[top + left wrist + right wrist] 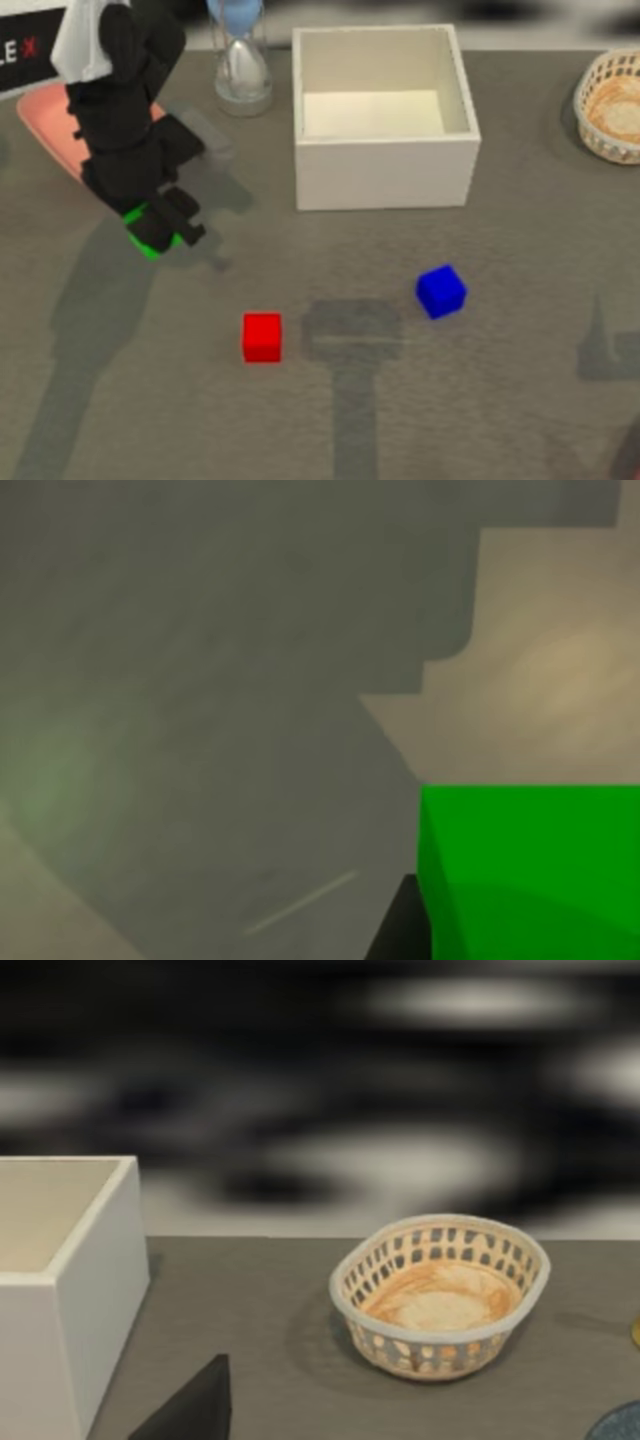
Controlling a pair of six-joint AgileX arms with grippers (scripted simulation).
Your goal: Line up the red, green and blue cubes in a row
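Gripping the green cube [150,232], my left hand [160,222] is down at the left side of the worktop [520,400], and the fingers are clamped on the cube's sides. In the left wrist view the green cube [530,870] fills one corner, with bare worktop under it, so I can't tell if it's touching the surface or just off it. Next closest to that hand is the red cube [262,336], sitting flat, off to the hand's right and a bit nearer the front edge. Further right again is the blue cube [441,290], turned at a slight angle, well apart from the red one. Behind the hand stands an hourglass [241,60], and the white box [385,160] is just right of that. Way over at the far right edge is a wicker basket [612,105]. My right arm is parked out of the top view; its wrist view just looks at the basket [440,1295] and the box [70,1290], and I can't tell what that hand is doing.
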